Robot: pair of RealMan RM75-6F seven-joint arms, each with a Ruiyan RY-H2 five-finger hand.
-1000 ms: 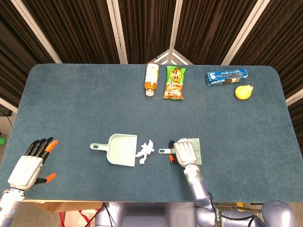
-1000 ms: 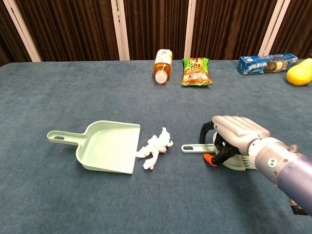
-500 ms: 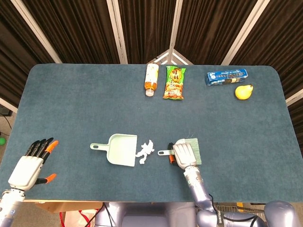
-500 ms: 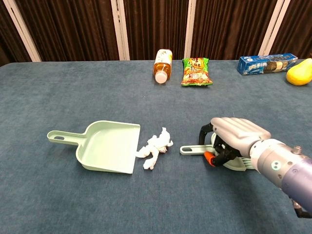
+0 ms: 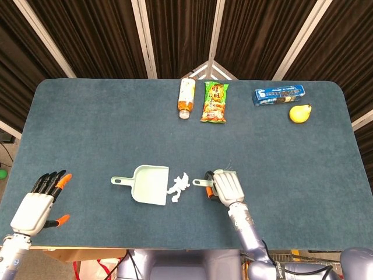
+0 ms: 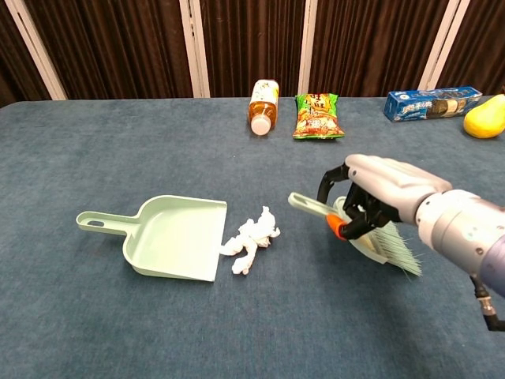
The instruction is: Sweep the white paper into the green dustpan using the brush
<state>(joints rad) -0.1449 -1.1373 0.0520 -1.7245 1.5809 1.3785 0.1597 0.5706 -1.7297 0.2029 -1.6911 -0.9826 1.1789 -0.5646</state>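
The green dustpan lies flat at the table's near middle, handle pointing left, open mouth facing right. The crumpled white paper sits just right of that mouth. My right hand grips the green brush to the right of the paper. The brush is lifted off the table and tilted, its handle up toward the paper and its bristles low on the right. My left hand is open at the near left edge, holding nothing, and only the head view shows it.
Along the far edge lie a drink bottle, a green snack bag, a blue cookie box and a yellow pear. Dark curtains hang behind the table.
My right hand has lifted the brush off the table and tilted it, the handle rising toward the paper. Dustpan, paper and left hand have not moved.
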